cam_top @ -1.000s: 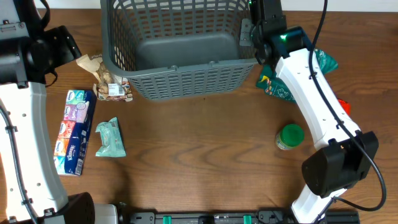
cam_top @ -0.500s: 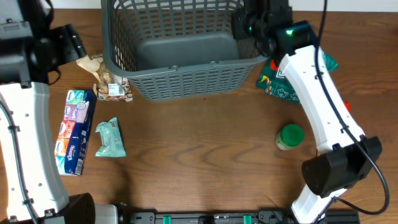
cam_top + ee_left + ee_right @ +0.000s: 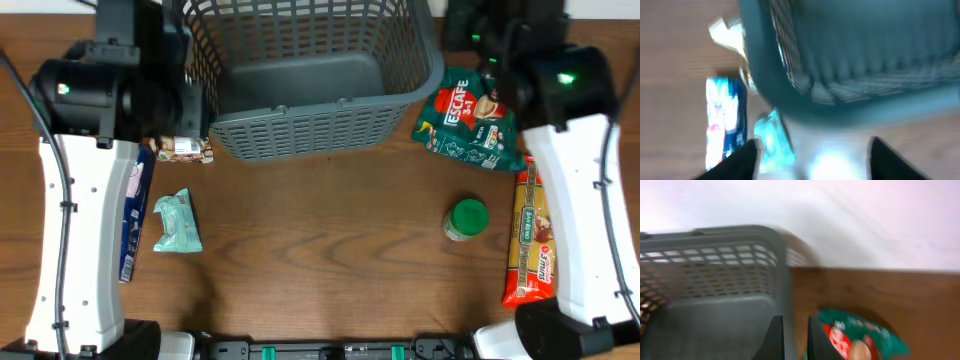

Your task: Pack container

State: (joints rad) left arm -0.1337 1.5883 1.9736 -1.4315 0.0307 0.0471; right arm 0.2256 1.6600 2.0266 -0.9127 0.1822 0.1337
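The container (image 3: pixel 300 130) is a large dark grey slatted basket at the back middle of the table, with nothing in it. My right gripper (image 3: pixel 795 340) is just right of its right wall (image 3: pixel 782 275), fingers nearly together with nothing between them. A green Escafe packet (image 3: pixel 465 120) lies just right of the basket and also shows in the right wrist view (image 3: pixel 855 335). My left gripper (image 3: pixel 812 160) is open wide and empty, above the table at the basket's front left corner (image 3: pixel 805 90). The left wrist view is blurred.
A teal wipes packet (image 3: pixel 177 222), a blue tissue pack (image 3: pixel 128 235) and a brown snack packet (image 3: pixel 185 148) lie on the left. A green-lidded jar (image 3: pixel 466 218) and a long red and yellow pasta packet (image 3: pixel 530 240) lie on the right.
My left arm has swung in from the far left to the basket's left side. My right arm has moved back and right, uncovering the Escafe and pasta packets. The basket's right rim has shifted right.
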